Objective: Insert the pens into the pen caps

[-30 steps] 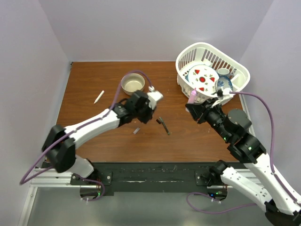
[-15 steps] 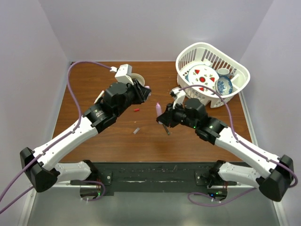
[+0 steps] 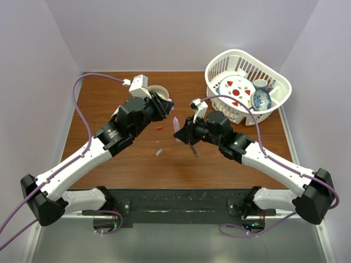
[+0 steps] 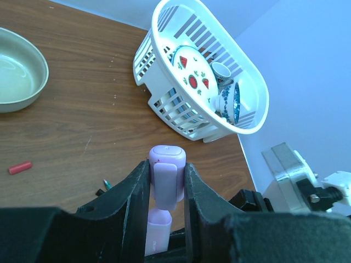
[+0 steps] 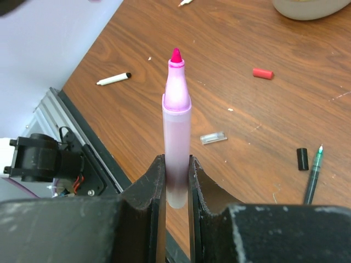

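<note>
My left gripper (image 3: 168, 104) is shut on the pink cap (image 4: 166, 174) and holds it in the air over the table's middle. My right gripper (image 3: 184, 133) is shut on the chunky pink marker (image 5: 176, 137), gripping its lower body. The marker (image 3: 176, 124) points up toward the left gripper, and its red tip is bare and a short way from the cap. The marker's body also shows just below the cap in the left wrist view (image 4: 159, 235). On the table lie a red cap (image 3: 159, 128), a grey cap (image 3: 159, 152) and a dark pen (image 3: 192, 147).
A tan bowl (image 3: 159, 89) sits behind the left gripper. A white basket (image 3: 274, 76) of dishes stands at the back right. A white pen (image 5: 113, 80) lies near the table's left edge. A small black cap (image 5: 302, 159) lies beside the dark pen (image 5: 312, 178).
My right gripper has carried the pink marker left, closer to the left gripper. The left gripper with the pink cap has moved well up.
</note>
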You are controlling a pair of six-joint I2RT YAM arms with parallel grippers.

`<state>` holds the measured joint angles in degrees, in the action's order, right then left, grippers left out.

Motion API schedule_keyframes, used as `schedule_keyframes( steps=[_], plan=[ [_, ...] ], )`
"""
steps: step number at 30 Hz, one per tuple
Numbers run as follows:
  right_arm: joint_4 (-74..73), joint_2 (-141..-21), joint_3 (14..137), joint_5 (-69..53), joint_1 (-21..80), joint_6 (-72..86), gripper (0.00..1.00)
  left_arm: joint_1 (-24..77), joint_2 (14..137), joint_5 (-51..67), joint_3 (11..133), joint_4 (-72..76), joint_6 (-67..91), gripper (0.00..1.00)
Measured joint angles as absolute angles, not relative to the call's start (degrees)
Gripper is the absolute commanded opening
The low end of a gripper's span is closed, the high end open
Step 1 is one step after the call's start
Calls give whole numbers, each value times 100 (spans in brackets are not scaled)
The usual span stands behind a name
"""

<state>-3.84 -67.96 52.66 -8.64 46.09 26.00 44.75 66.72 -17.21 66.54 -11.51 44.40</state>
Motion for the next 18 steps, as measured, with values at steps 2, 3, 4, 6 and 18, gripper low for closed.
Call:
schedule_keyframes(
  steps=[2,3,4,6,18],
  plan=[
    [-370,-6799,5284,-873,4611,2613,0,4475,6672,-1743,6602,-1140,4438,0],
    [-362,-6799,5288,-875,4611,2615,0,4475,6672,-1747,6573,-1133,4438,0],
    [-360,-6799,5301,-880,4613,2615,0,4475,6672,-1752,6549,-1135,4436,0],
    [-344,-6799,5325,-884,4613,2617,0,4475,6672,-1765,6501,-1114,4431,0],
    [-263,-6831,5402,-1009,4613,2652,0,4475,6674,-1621,6447,-1000,4414,0]
  ],
)
